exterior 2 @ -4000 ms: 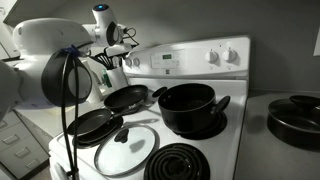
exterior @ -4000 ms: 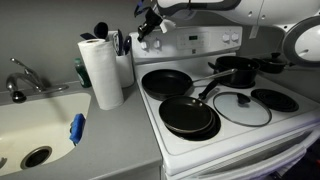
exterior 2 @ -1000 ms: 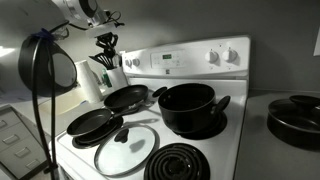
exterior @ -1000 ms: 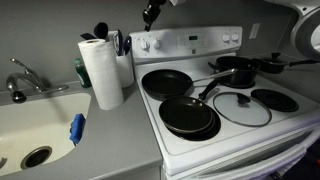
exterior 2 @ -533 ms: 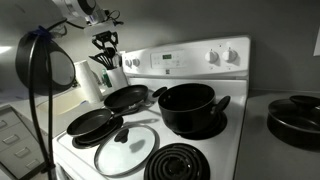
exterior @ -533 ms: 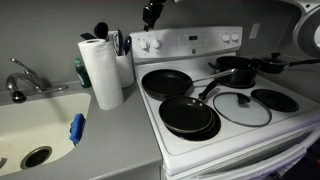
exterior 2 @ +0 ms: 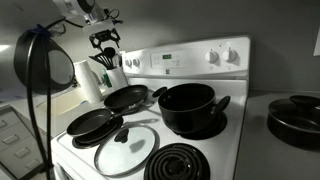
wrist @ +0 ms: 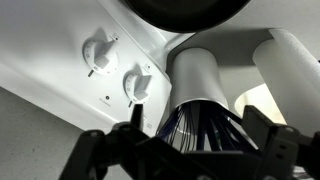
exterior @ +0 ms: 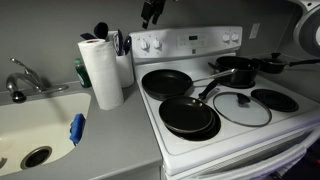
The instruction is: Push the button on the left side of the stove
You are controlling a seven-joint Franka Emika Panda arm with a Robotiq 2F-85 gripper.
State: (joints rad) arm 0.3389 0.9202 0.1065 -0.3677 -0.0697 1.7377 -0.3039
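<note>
The white stove [exterior: 200, 125] [exterior 2: 215, 90] shows in both exterior views, with its raised back panel [exterior: 190, 42] against the wall. At the panel's left end are two round white knobs [wrist: 98, 52] [wrist: 138, 84]; I cannot make out a separate button there. My gripper [exterior: 152, 10] [exterior 2: 105, 38] hangs in the air above the panel's left end and the utensil holder, touching nothing. It is open and empty. In the wrist view its dark fingers [wrist: 95, 155] stand far apart at the bottom edge, either side of the utensil holder [wrist: 205, 100].
A paper towel roll [exterior: 100, 70] and the utensil holder [exterior: 122, 60] stand on the counter left of the stove, and a sink [exterior: 30, 120] lies further left. Frying pans [exterior: 165, 82] [exterior: 188, 116], a black pot [exterior 2: 188, 105] and a glass lid [exterior: 240, 107] sit on the stove.
The gripper has gone from shut to wide open. It has moved up and sideways, and is now above the panel's left end.
</note>
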